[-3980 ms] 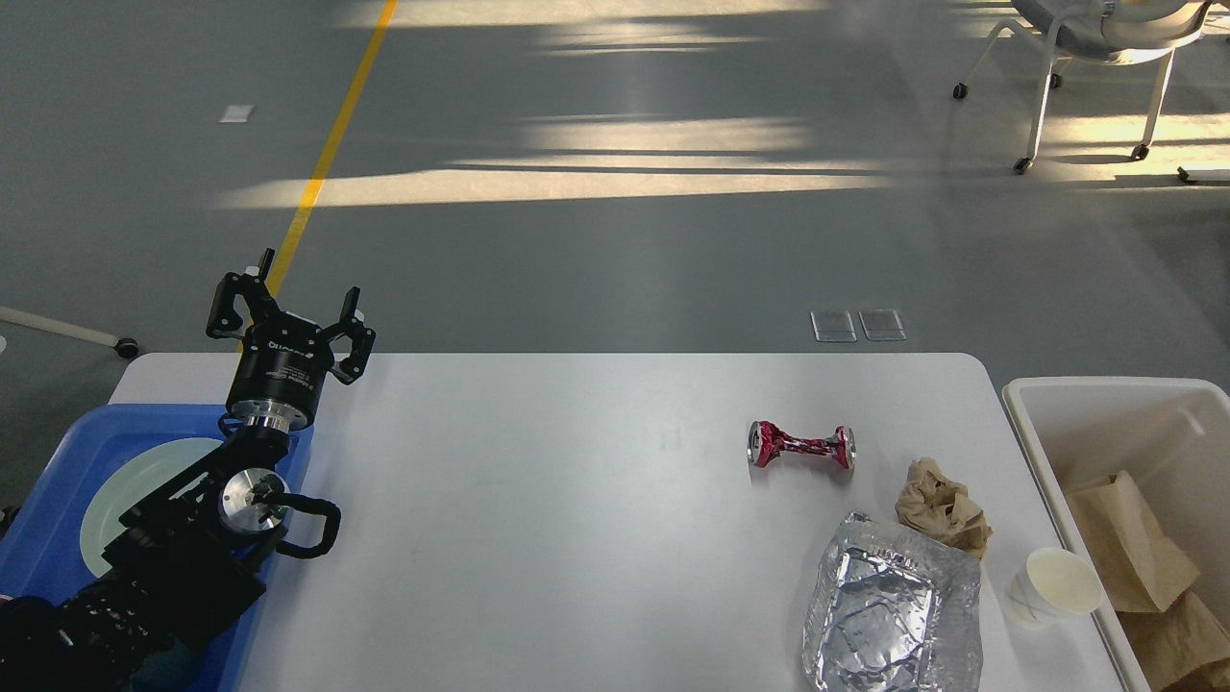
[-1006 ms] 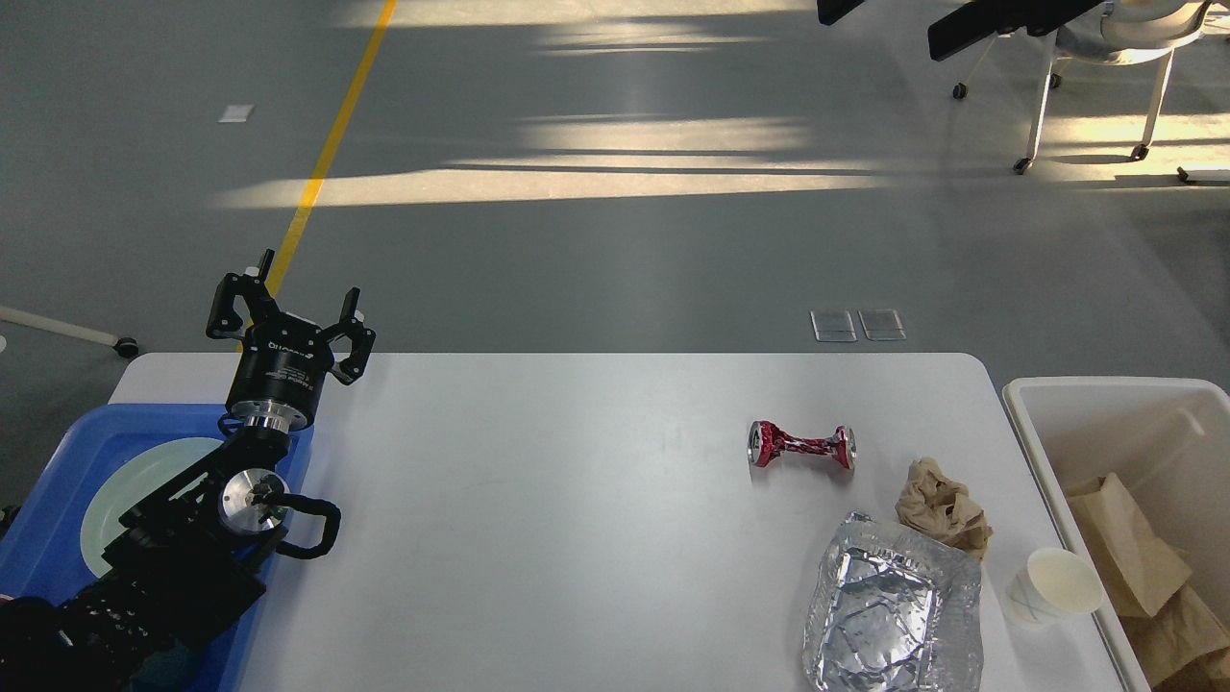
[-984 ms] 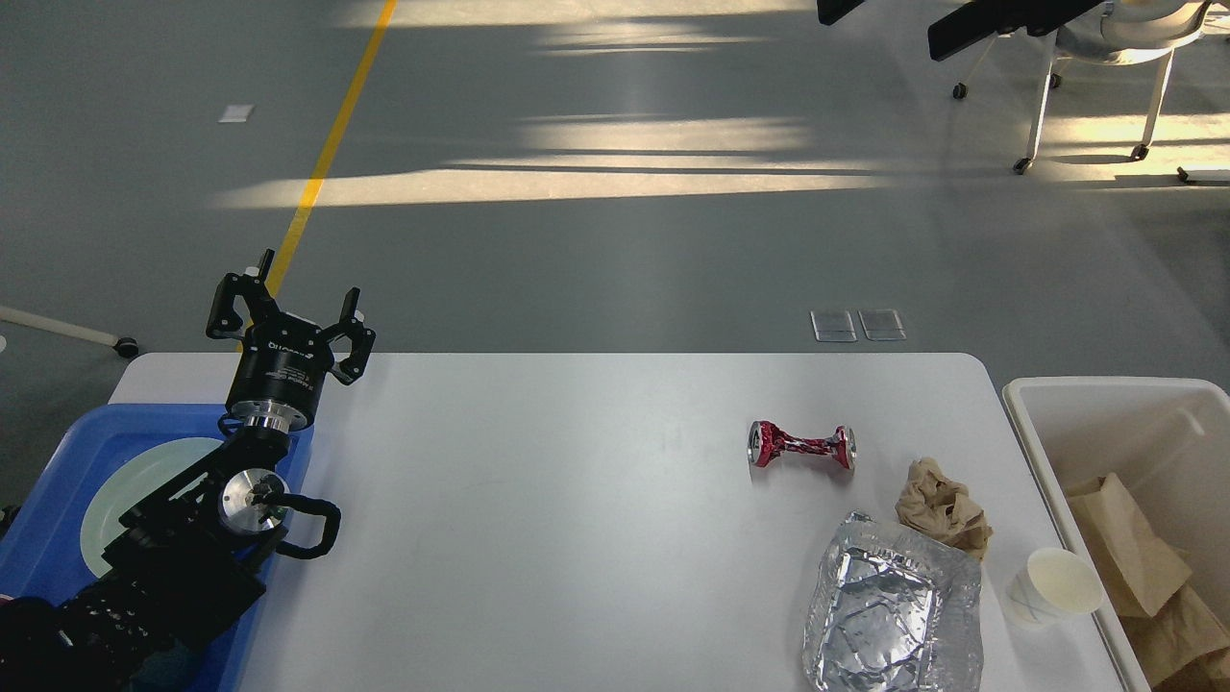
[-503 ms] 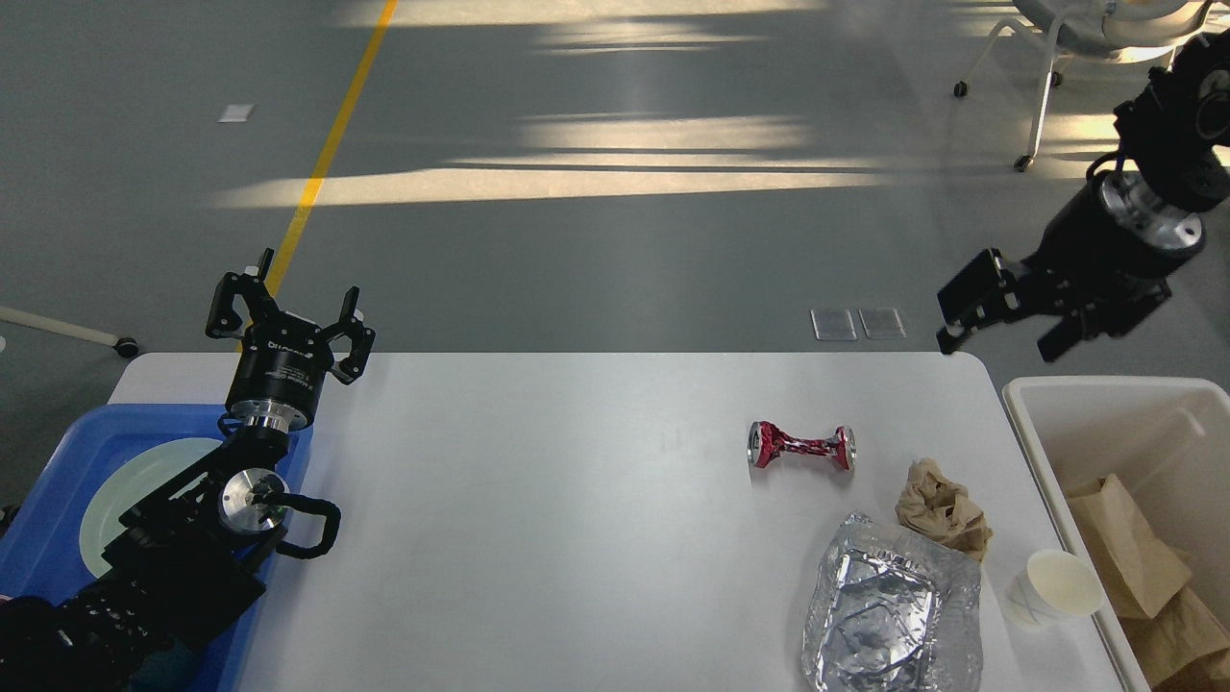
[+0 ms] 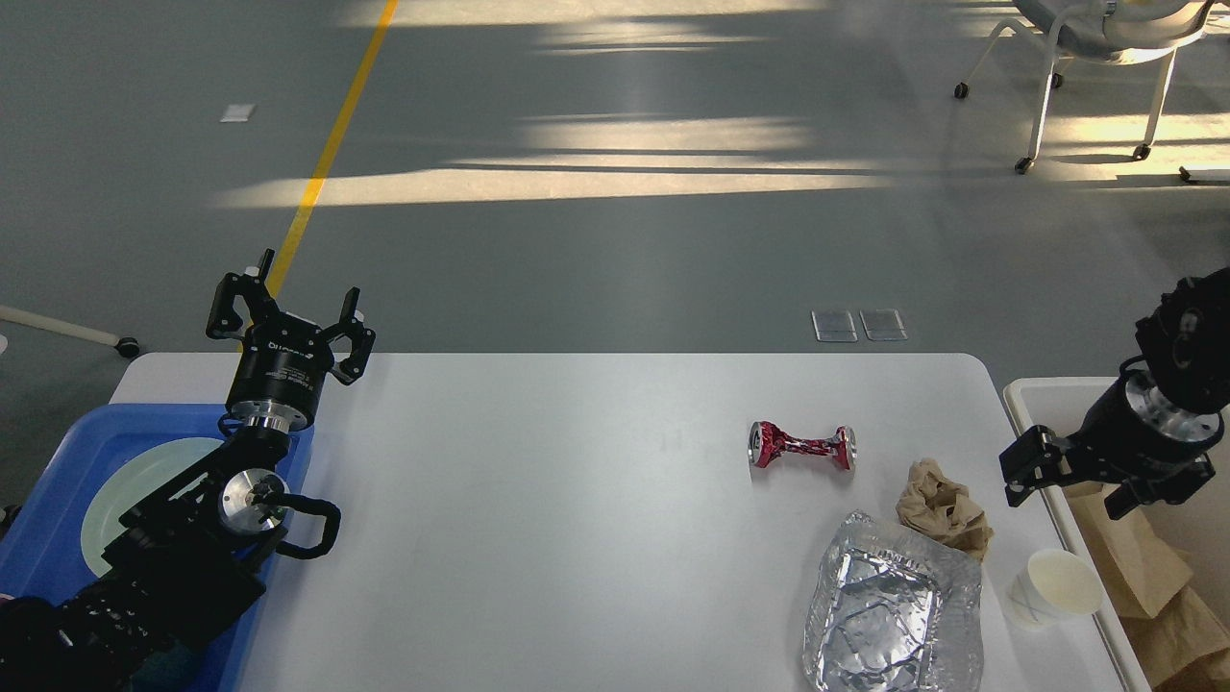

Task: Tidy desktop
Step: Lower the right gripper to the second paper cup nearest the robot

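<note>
On the big flat white worktop [image 5: 577, 519], right end, next to the off-white plastic bin [image 5: 1033, 396]: crushed red drink can [image 5: 800, 446], crumpled brown paper wad [image 5: 943, 506] just right of it, dented silver foil tray [image 5: 894, 610] nearer the camera, small white paper cup [image 5: 1053, 586] closest to the bin wall. Looks like the clearing-rubbish step, nothing lifted yet. Right gripper [image 5: 1071, 478] hanging over the bin's near rim, fingers spread wide, holding nothing, touching nothing as far as visible. Probably needs to drop toward the paper wad or cup and straddle it before closing. Left gripper [image 5: 288, 322] parked far from the bin above the blue rimmed tray [image 5: 58, 461], fingers apart, empty too.
</note>
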You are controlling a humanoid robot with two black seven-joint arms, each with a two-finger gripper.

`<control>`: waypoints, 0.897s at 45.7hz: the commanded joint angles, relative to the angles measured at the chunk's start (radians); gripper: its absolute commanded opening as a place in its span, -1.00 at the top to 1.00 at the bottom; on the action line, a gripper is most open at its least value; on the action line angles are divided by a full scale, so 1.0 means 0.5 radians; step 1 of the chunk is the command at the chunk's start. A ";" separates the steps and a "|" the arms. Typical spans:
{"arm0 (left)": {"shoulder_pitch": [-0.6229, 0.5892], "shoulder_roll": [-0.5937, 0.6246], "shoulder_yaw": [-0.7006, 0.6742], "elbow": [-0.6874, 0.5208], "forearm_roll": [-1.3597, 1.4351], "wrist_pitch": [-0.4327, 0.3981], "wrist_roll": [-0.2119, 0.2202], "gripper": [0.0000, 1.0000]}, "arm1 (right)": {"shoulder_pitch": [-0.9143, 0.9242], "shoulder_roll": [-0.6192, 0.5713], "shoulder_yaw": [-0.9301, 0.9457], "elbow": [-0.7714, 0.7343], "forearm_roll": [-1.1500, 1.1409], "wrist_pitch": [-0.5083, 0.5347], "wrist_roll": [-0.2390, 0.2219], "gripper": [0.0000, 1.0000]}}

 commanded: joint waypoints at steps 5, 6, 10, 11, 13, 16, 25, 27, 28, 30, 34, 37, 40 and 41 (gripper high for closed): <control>0.000 0.000 0.000 0.000 0.000 0.000 -0.001 -0.93 | -0.237 0.010 0.001 -0.017 0.002 -0.187 -0.001 -0.99; -0.003 0.000 0.000 0.000 0.000 0.000 -0.001 -0.93 | -0.249 0.010 0.004 -0.026 0.002 -0.199 -0.001 -0.99; 0.001 0.000 0.000 0.000 0.000 0.000 0.002 -0.93 | -0.286 0.013 0.008 -0.051 0.006 -0.220 0.003 -0.99; -0.003 0.000 0.000 0.000 0.000 0.000 0.002 -0.93 | -0.292 0.013 0.011 -0.054 0.006 -0.223 0.003 -0.99; 0.000 0.000 0.000 0.000 0.000 0.003 -0.001 -0.93 | -0.305 0.013 0.023 -0.054 0.006 -0.239 0.003 -0.99; -0.003 0.000 0.000 0.000 0.000 0.000 -0.001 -0.93 | -0.320 0.013 0.038 -0.051 0.009 -0.272 0.003 -0.98; 0.000 0.000 0.000 0.000 0.000 0.000 -0.001 -0.93 | -0.338 0.022 0.069 -0.036 0.051 -0.355 -0.001 -0.95; 0.001 0.000 0.000 0.000 0.000 0.000 -0.001 -0.93 | -0.338 0.025 0.075 -0.026 0.064 -0.352 -0.001 -0.93; -0.003 0.000 0.000 0.000 0.000 0.000 -0.001 -0.93 | -0.338 0.025 0.075 -0.023 0.067 -0.352 -0.001 -0.91; 0.001 0.000 0.000 0.000 0.000 0.000 -0.001 -0.93 | -0.345 0.025 0.075 -0.023 0.067 -0.352 -0.001 -0.89; -0.003 0.000 0.000 0.000 0.000 0.000 -0.001 -0.93 | -0.375 0.034 0.072 -0.026 0.067 -0.355 -0.001 -0.80; 0.001 0.000 0.000 0.000 0.000 0.000 -0.001 -0.93 | -0.409 0.050 0.072 -0.036 0.070 -0.377 -0.001 -0.79; 0.001 0.000 0.000 0.000 0.000 0.000 0.002 -0.93 | -0.446 0.056 0.072 -0.042 0.070 -0.404 -0.001 -0.77; -0.003 0.000 0.000 0.000 0.000 0.000 0.002 -0.93 | -0.458 0.056 0.072 -0.045 0.070 -0.414 -0.001 -0.76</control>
